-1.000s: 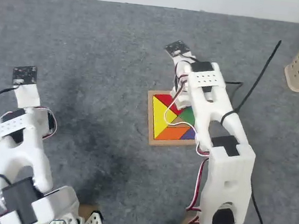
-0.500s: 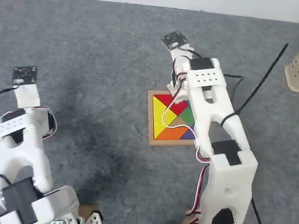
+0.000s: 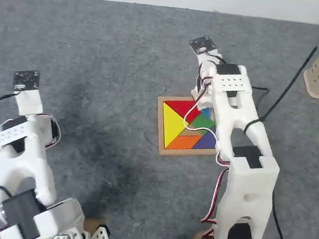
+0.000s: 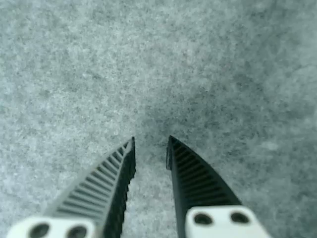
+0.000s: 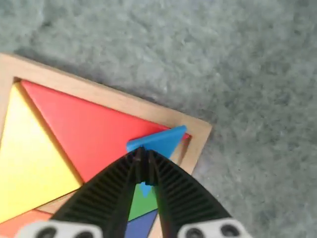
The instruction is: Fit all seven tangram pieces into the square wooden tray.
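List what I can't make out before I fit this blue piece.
- High view: the right arm covers the right side of the wooden tray.
- Right wrist view: the right gripper hides part of the blue triangle and the slot under it; the picture's edge cuts off much of the tray.

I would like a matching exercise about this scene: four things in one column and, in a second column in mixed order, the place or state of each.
Things:
1. blue triangle
2. yellow triangle
3. left gripper
4. right gripper

Places or states:
A. open, over bare carpet
B. lying flat in the wooden tray
C. shut on nothing, over a piece
D. askew at the tray's corner

Pairs: 1-D, 2-B, 3-A, 4-C
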